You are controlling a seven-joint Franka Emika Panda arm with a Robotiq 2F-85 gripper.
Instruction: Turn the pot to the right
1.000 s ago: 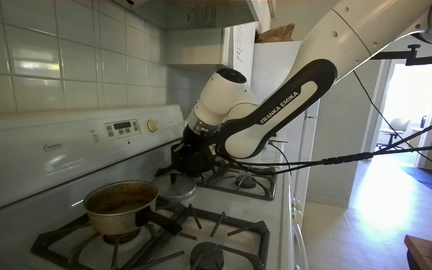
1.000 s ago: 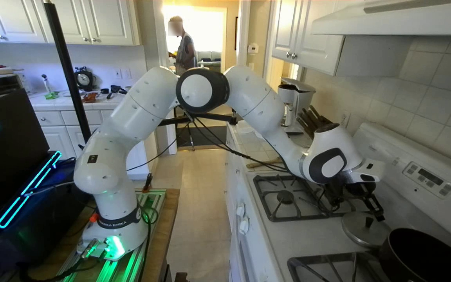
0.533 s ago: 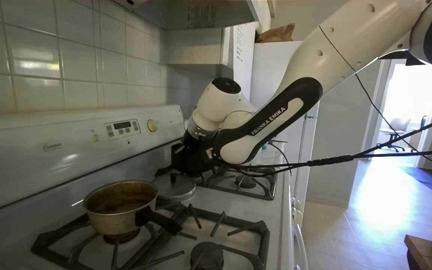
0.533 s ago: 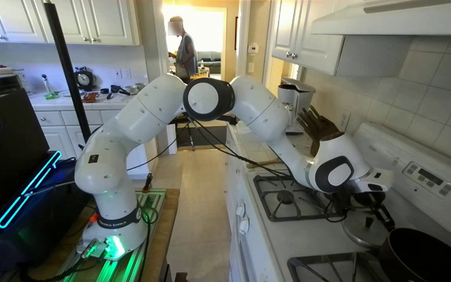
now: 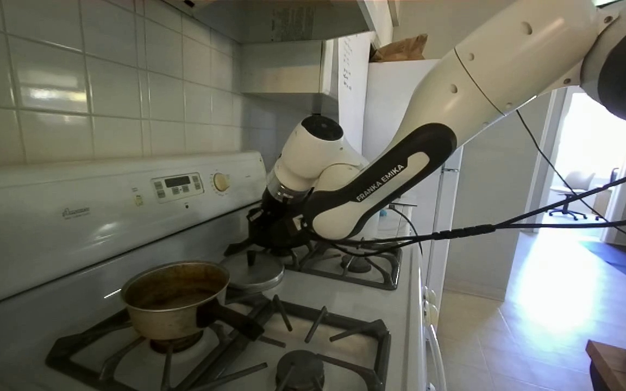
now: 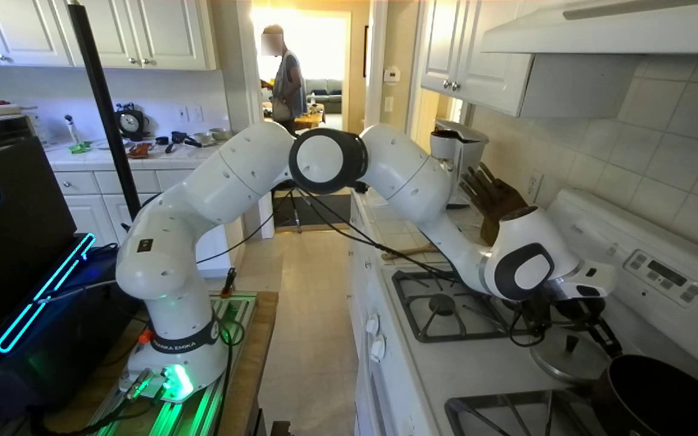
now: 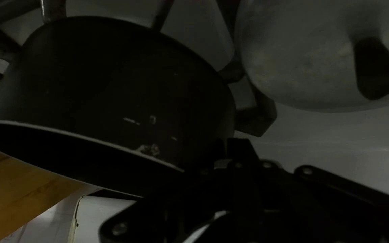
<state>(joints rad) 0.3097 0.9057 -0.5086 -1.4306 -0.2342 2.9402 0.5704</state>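
The black pot (image 7: 113, 77) is just beside the gripper (image 7: 231, 152), maybe touching its tip. So getting there looks done. I think most of the turn is yet to do, but I can't be sure. The gripper is pressed together.

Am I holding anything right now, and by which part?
Cannot be told. In the wrist view, the black mechanical hand overlaps the side and rim of the round, black, pale-rimmed saucepan, but deep shadow hides whether it grips anything there.
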